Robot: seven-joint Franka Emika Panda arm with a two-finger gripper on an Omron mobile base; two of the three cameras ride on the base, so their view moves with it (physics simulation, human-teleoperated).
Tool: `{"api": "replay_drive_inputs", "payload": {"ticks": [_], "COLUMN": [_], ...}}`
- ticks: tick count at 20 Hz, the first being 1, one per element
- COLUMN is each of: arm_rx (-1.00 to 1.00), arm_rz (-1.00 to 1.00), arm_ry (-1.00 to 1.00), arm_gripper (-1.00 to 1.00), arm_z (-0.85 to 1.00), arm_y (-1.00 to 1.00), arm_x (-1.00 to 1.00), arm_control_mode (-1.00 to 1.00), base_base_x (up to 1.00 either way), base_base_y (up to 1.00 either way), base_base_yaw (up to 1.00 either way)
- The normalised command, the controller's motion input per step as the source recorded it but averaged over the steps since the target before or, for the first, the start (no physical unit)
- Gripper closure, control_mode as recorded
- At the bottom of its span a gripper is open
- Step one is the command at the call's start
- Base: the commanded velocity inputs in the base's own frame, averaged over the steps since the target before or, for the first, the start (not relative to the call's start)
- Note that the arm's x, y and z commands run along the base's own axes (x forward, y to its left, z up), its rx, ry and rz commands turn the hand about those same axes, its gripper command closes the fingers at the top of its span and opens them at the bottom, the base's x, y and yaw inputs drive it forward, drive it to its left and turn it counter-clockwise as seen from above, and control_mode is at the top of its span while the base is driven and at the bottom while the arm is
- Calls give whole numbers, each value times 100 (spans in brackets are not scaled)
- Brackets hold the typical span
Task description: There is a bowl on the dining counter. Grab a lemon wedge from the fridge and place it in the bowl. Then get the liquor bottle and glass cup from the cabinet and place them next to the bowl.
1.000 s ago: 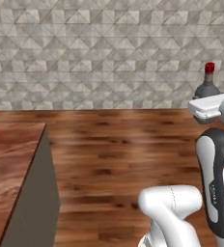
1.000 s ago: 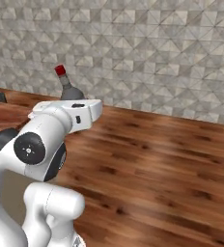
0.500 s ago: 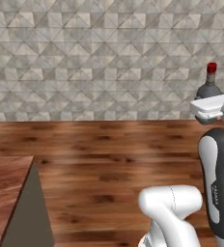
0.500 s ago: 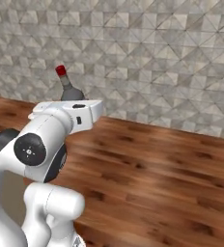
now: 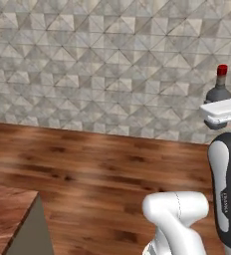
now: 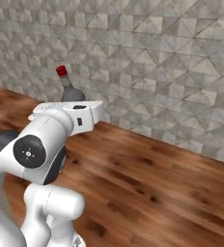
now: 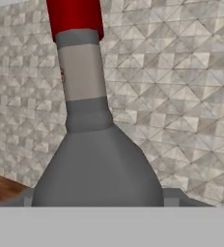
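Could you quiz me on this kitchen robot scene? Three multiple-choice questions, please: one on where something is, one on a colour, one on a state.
1. Where is the liquor bottle?
A. lying on the floor
B. carried up by the arm's hand
C. inside a sink

2. What colour is the bottle's cap?
A. red
B. blue
C. yellow

3. How does the bottle stand?
A. upright, cap up
B. upside down
C. flat on its side

Answers: 1 B, both base views show it rising just behind the white hand, well above the wood floor. 2 A, the cap is red in every view. 3 A, the neck points up with the cap on top in both base views.
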Motion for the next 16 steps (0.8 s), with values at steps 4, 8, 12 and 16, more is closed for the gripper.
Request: {"api": "replay_drive_inputs", "payload": {"ticks": [4, 8, 12, 16], "arm_rx": [0, 0, 0, 0], "arm_rz": [0, 0, 0, 0], "arm_ry": [0, 0, 0, 0], "arm_gripper": [100, 100, 100, 100], "arm_z": [0, 0, 0, 0], "arm_y": [0, 0, 0, 0], "arm_x": [0, 0, 0, 0], "arm_control_mode": [100, 100, 100, 100], "base_base_x": [100, 100, 100, 100], "base_base_y": [0, 0, -2, -1], "base_base_yaw": [48, 48, 51, 54]}}
